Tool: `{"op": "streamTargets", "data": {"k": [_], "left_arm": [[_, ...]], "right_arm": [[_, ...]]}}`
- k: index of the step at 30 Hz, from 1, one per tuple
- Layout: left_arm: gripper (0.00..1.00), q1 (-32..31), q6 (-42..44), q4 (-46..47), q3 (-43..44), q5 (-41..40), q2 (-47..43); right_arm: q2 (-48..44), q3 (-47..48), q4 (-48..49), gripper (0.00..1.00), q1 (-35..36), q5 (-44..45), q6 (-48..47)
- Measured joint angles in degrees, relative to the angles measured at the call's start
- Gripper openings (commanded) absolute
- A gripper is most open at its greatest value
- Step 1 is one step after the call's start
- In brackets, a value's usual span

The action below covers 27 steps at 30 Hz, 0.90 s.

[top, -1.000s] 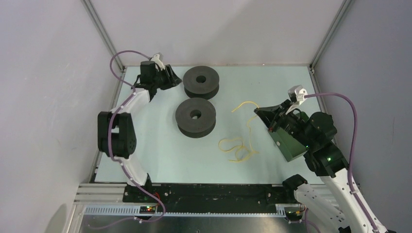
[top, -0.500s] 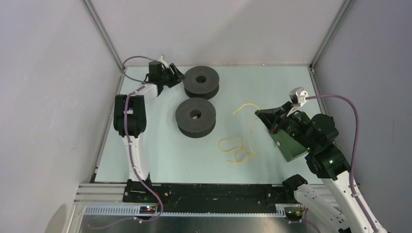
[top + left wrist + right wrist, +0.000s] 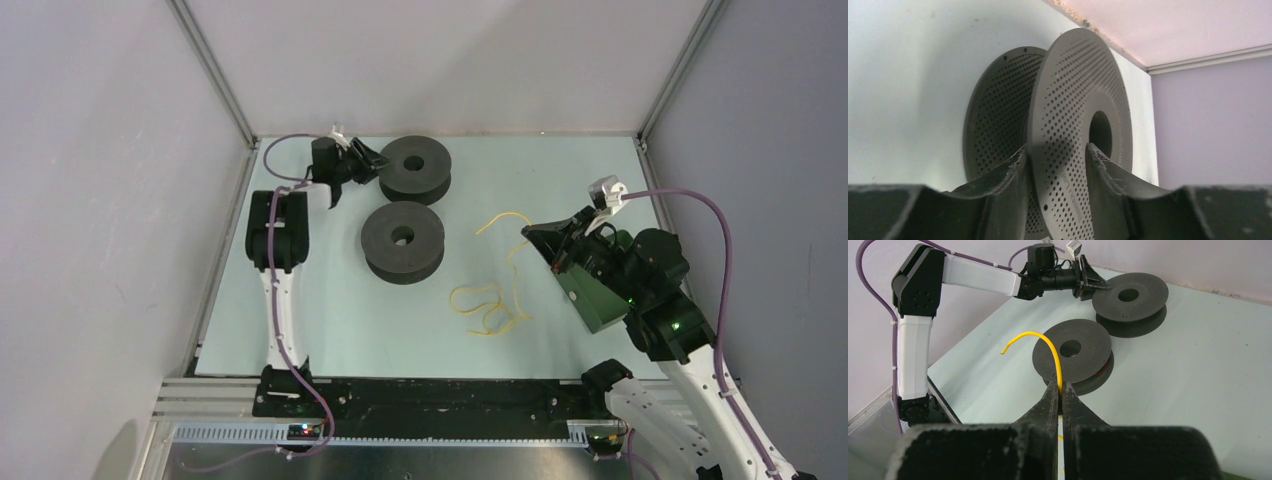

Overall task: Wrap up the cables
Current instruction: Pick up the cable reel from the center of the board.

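Left of yellow cable (image 3: 1058, 365) — grey spools (image 3: 385, 237)

The pale table (image 3: 330, 320) carried two dark spools: the first spool (image 3: 414, 168) at the left gripper's (image 3: 376, 163) tips, the second spool (image 3: 403, 240) just beside it; the yellow cable's (image 3: 488, 305) loops lay near the right gripper (image 3: 528, 236).
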Motion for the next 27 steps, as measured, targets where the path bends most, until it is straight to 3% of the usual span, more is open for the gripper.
{"op": "streamTargets", "data": {"k": [6, 14, 27], "left_arm": [[0.02, 0.2, -5.5, 5.7, 0.0, 2.5, 0.4], [0.0, 0.4, -9.0, 9.2, -0.2, 4.9, -4.1], [0.0, 1.4, 9.7, 0.4, -8.5, -2.6, -31.8]], "right_arm": [[0.0, 0.0, 0.0, 0.0, 0.0, 0.0, 0.0], [0.0, 0.0, -0.1, 0.0, 0.7, 1.1, 0.0], [-0.9, -0.2, -0.1, 0.0, 1.1, 2.3, 0.0]]}}
